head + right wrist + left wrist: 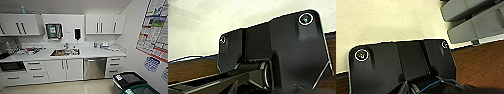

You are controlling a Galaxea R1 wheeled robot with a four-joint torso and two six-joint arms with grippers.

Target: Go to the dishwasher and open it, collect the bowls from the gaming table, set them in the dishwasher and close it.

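The dishwasher (95,68) stands under the white counter, right of the sink cabinet. Its brushed steel front is closed, with a bar handle along the top. The bowls and the gaming table are out of view. The wrist views look past the dark wrist plates at pale floor and a brown strip.
A sink (65,52) sits in the white counter (87,53), with clutter at its left end. White cabinets and drawers run along the wall. Two bins (130,82) stand at the near right by a wall with posters (155,27). Pale floor lies before the cabinets.
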